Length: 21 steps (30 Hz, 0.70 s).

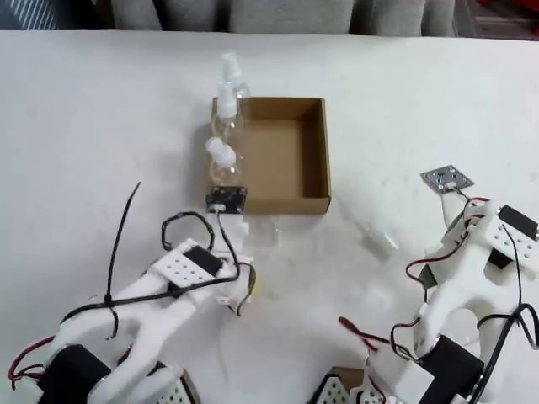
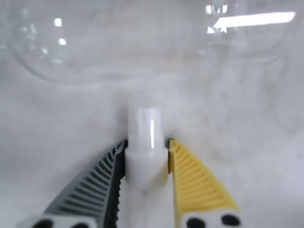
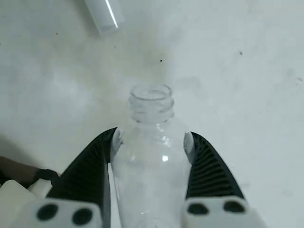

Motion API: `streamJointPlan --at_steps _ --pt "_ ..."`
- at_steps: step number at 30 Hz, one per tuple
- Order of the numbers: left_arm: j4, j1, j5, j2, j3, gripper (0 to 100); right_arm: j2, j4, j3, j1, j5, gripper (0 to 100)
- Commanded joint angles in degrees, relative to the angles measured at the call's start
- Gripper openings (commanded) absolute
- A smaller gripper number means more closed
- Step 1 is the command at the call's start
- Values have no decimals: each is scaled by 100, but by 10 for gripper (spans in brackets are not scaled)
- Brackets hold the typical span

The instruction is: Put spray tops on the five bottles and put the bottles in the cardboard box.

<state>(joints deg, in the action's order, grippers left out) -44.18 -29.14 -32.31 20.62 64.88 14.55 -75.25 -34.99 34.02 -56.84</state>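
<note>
white spray top (image 2: 145, 130) sits closest, pinched at its collar between the grey and yellow fingers of the left gripper (image 2: 146, 144), which is clamped tight on it; clear bottle bodies (image 2: 95, 42) bulge just beyond. the right gripper (image 3: 152, 135) is closed around the shoulders of an uncapped clear bottle (image 3: 151, 185), whose open threaded neck points past the fingertips, with the white table (image 3: 237, 71) behind it. a loose spray top (image 3: 103, 14) lies on the table ahead of that neck, apart from it. from above, three bottles with spray tops (image 1: 224, 114) stand in a row at the left wall of the cardboard box (image 1: 316, 151), though whether all are inside is hard to tell. the left arm (image 1: 181, 273) reaches to the box's near left corner.
</note>
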Motion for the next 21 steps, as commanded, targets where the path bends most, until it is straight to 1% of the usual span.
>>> streamJointPlan --at_steps 1,3,6,8,12,14,18,21 --pt "-18 84 62 -48 -185 21 171 -57 273 31 62 16" --pt "-167 92 62 75 -299 20 215 -31 325 22 299 16" --pt "-624 92 62 602 -422 20 321 13 554 -22 1011 16" --pt "-774 92 62 1086 -387 20 505 13 659 -92 1389 16" --pt "-730 92 62 2088 26 20 1121 40 290 -259 1749 16" --pt "-730 92 62 2545 202 20 1473 321 -149 -321 1960 16" --pt "-765 92 62 3292 325 20 2229 1349 -1064 -321 2708 16" --pt "-730 92 97 3670 299 21 2598 1956 -1389 -321 3191 16"
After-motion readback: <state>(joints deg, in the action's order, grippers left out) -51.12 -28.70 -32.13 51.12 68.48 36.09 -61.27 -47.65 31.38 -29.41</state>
